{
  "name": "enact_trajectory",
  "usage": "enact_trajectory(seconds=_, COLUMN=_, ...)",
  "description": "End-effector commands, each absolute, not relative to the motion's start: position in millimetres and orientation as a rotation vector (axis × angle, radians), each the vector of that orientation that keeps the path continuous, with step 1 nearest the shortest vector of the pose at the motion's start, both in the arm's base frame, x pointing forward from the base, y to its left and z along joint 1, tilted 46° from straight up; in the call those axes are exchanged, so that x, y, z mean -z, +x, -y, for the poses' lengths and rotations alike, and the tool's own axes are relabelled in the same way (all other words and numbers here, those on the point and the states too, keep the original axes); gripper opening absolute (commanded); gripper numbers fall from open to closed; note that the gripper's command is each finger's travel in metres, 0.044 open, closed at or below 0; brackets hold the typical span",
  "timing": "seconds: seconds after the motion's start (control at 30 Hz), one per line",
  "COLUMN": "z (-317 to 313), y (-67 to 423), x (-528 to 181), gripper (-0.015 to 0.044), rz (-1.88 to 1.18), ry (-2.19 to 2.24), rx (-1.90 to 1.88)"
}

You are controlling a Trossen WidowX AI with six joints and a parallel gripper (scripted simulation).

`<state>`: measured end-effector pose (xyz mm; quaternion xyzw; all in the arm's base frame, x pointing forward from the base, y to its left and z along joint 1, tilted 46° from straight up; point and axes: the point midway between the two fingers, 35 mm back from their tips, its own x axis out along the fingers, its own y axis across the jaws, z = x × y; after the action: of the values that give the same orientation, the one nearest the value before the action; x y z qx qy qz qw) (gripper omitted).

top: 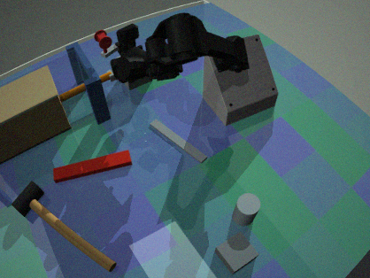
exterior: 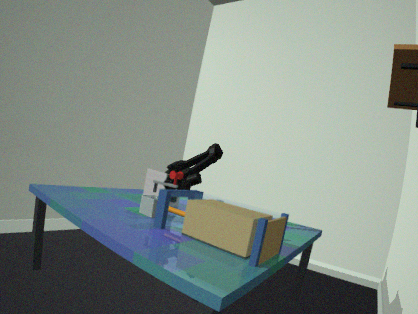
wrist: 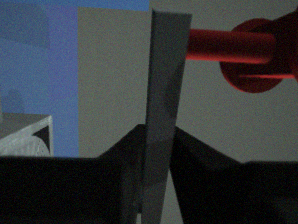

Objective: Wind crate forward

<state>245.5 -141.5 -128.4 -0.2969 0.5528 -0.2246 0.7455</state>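
Pincer [wrist: 157, 165] nearly closed, clamped tight on the winch handle's grey bar [wrist: 164, 100], red knob [wrist: 250, 47] jutting sideways. Crate [top: 26, 111] sits flat on the tabletop [top: 310, 146] behind the blue frame [top: 90, 88].

Red flat bar [top: 92, 166] on tabletop [top: 310, 146]. Grey flat bar [top: 178, 141] right of red bar, apart. Mallet [top: 62, 226] with black head below red bar. Grey cylinder and separate square block [top: 236, 253] far right of mallet.
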Motion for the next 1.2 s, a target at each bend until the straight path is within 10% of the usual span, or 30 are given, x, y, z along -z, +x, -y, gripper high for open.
enact_trajectory(seconds=0.0, z=140, y=246, x=130, gripper=0.0, rz=-1.204, ry=-0.651, rx=0.511)
enact_trajectory(seconds=1.17, z=121, y=244, x=139, gripper=0.0, rz=-1.2, ry=-0.651, rx=0.508)
